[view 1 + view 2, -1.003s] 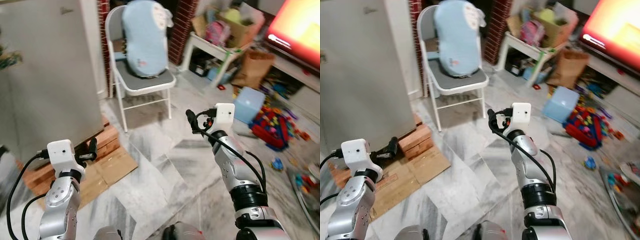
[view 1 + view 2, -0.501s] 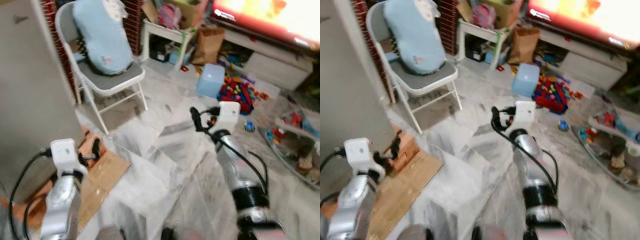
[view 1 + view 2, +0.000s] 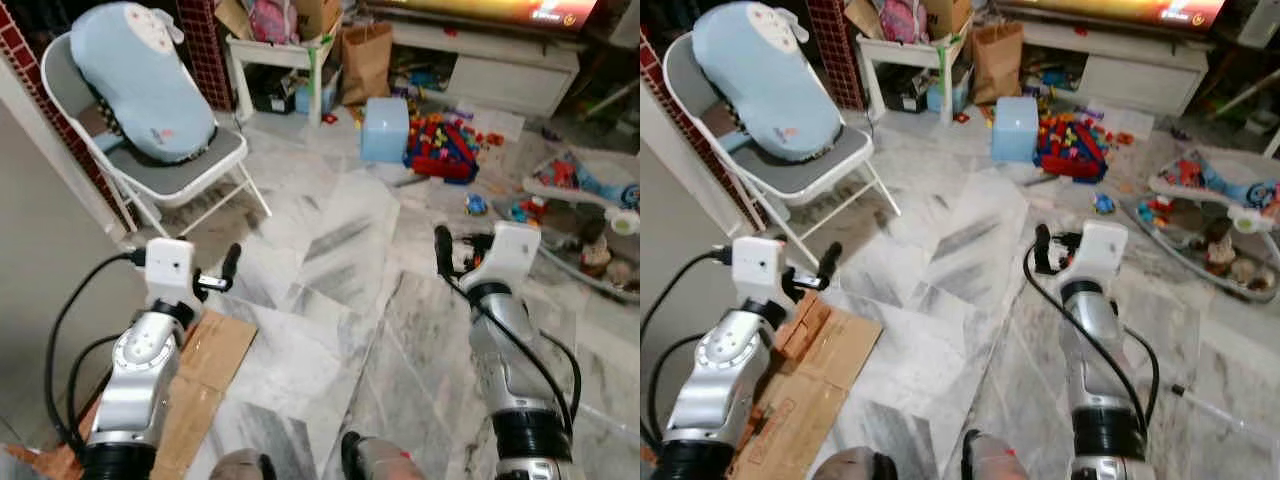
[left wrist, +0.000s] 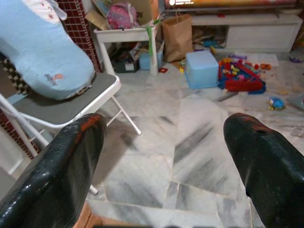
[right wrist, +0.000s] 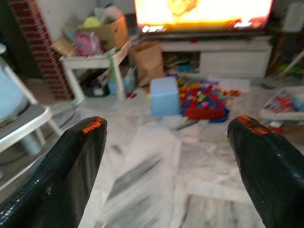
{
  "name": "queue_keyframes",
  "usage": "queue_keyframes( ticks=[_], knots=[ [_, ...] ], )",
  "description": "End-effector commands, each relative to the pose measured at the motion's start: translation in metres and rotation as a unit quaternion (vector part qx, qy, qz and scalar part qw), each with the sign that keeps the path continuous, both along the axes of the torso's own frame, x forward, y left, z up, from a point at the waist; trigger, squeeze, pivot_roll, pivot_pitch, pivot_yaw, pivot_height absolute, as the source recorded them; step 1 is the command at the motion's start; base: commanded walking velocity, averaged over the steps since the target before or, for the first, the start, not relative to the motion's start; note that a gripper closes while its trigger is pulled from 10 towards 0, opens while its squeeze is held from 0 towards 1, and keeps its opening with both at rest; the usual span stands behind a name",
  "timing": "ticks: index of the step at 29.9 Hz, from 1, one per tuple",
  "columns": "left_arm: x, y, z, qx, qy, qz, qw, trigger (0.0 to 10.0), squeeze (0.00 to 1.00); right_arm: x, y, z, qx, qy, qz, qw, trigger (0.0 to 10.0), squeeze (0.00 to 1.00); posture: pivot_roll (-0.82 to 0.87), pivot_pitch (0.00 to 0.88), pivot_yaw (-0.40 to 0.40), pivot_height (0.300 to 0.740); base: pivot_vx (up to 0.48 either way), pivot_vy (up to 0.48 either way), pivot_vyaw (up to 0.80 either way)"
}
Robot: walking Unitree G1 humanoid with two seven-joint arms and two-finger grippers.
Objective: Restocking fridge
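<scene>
The grey fridge [image 3: 28, 250] is a flat wall at the far left edge of the eye views, with its door shut. My left gripper [image 3: 231, 261] is held up in front of me over the floor near a cardboard sheet. In the left wrist view its fingers [image 4: 71, 161] stand wide apart with nothing between them. My right gripper [image 3: 442, 243] is raised over the marble floor to the right. It is open too, and its black fingers [image 5: 71, 161] frame only floor and toys. No grocery item is in either gripper.
A white folding chair [image 3: 190, 172] holding a light blue cushion [image 3: 140, 80] stands beside the fridge. Cardboard [image 3: 205, 362] and wooden blocks [image 3: 805, 325] lie at its foot. Ahead are a blue box [image 3: 384, 128], scattered toy bricks [image 3: 450, 150], a small white table [image 3: 275, 52] and a paper bag [image 3: 368, 60].
The camera has swung to the right: the fridge and chair slid to the left, and the toy area and TV stand moved toward the middle of the view. Both arms stay raised and open.
</scene>
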State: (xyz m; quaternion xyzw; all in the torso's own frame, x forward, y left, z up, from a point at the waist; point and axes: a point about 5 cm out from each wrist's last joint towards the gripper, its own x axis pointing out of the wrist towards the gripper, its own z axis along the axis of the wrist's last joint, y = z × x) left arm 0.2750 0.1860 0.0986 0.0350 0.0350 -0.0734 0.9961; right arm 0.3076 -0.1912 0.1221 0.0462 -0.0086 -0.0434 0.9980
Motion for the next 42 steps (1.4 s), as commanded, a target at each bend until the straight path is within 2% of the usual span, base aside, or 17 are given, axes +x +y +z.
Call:
queue_keyframes(
  ticks=[1,4,6,12,21,30,42],
  knots=[
    [0.0,0.003,-0.001,-0.006,0.002,0.004,1.0,10.0,0.0,0.002,0.001,0.008,-0.003,-0.009,-0.002,1.0,10.0,0.0,0.01,0.114,0.041,0.74,0.0,0.0,-0.8],
    [-0.006,0.006,-0.005,-0.011,0.009,0.015,1.0,10.0,0.0,0.004,0.003,0.014,-0.009,-0.016,0.004,1.0,10.0,0.0,0.01,0.12,0.036,0.74,0.0,0.0,-0.8],
    [-0.017,0.006,-0.013,-0.012,0.023,0.016,1.0,10.0,0.0,0.004,0.004,0.017,-0.011,-0.016,0.005,1.0,10.0,0.0,0.02,0.121,0.024,0.74,0.0,0.0,-0.8],
    [-0.028,0.002,-0.023,-0.016,0.039,0.005,0.999,10.0,0.0,0.003,0.006,0.016,-0.01,-0.006,0.006,1.0,10.0,0.0,0.01,0.125,0.002,0.74,0.0,0.0,-0.8],
    [-0.02,-0.004,-0.022,-0.026,0.036,0.002,0.999,10.0,0.0,-0.001,0.004,0.013,-0.018,0.007,0.007,1.0,10.0,0.0,-0.02,0.13,-0.004,0.74,0.216,0.0,-0.8],
    [-0.021,-0.005,-0.025,-0.039,0.044,0.007,0.998,10.0,0.0,-0.002,0.002,0.012,-0.02,0.015,0.006,1.0,10.0,0.0,-0.02,0.131,-0.018,0.74,0.0,0.0,-0.8],
    [-0.024,-0.011,-0.021,-0.053,0.03,-0.008,0.998,10.0,0.0,0.001,0.002,0.016,-0.028,0.014,0.006,0.999,10.0,0.0,-0.03,0.143,-0.027,0.74,0.0,0.0,-0.8]
  ],
)
